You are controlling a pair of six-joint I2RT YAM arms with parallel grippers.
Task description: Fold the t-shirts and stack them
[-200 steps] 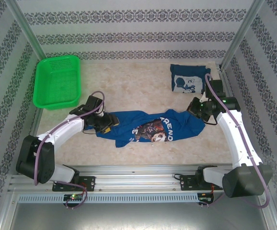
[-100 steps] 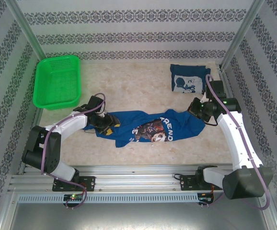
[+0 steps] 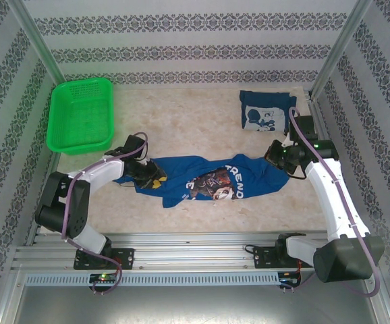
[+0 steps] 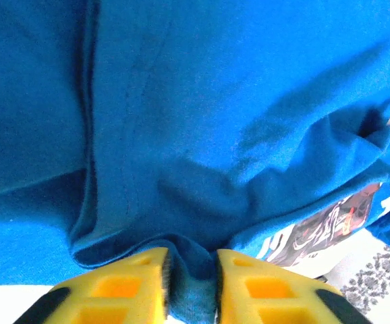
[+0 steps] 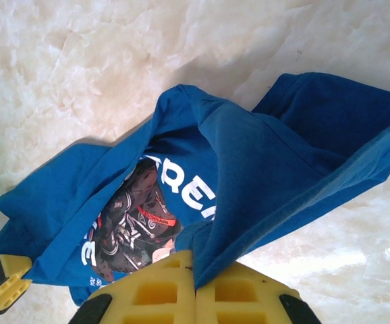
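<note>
Across the middle of the pale marbled bench (image 3: 195,128) lies the crumpled royal-blue cotton t-shirt (image 3: 208,179). The left claw (image 4: 191,270) is closing on a thick fold at one end, and the right claw (image 5: 195,270) is clamped on what seems a hem at the other. Uneven pulling could slip that thinner edge or twist the cloth. Free room lies beyond, between the green plastic mesh basket (image 3: 80,115) and the folded blue t-shirt (image 3: 266,115).

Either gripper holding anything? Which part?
Only the right holds the unfolded t-shirt: left gripper is still closing on a fold at its left end, right gripper clamps fabric at its right end.
</note>
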